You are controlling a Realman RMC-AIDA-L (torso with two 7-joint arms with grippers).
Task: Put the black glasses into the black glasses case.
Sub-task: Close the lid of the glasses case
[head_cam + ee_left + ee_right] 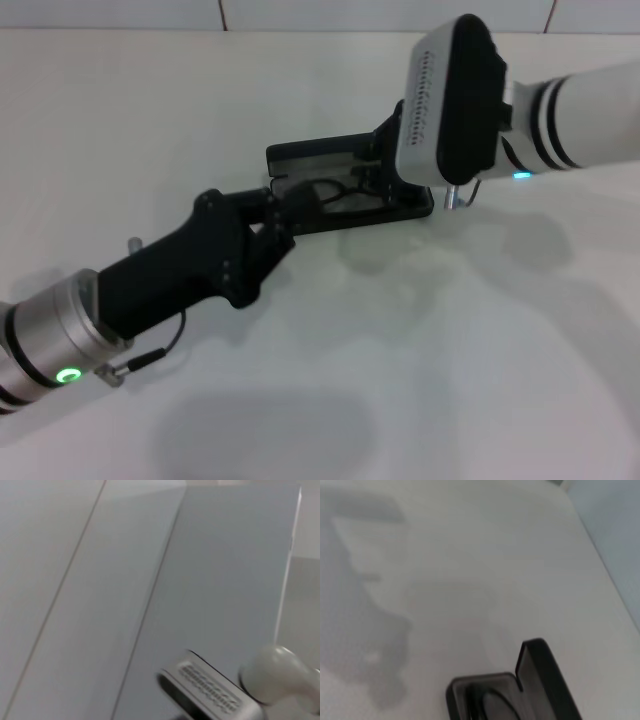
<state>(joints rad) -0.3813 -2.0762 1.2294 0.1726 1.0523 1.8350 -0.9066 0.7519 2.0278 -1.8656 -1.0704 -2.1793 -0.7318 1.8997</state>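
Left tool (300, 212) at open black glasses case (300, 155), grip unclear; black glasses (335, 192) seemingly inside, half hidden.

I count one black glasses case (345, 185), held open above the one desk (420, 340), right between my two hands. Inside it I count one pair of black glasses (335, 192), just ahead of my left hand (290, 215). I have two arms in view: the left hand at the near end of the case, the right hand (385, 165) at its far end, mostly hidden behind its wrist housing.
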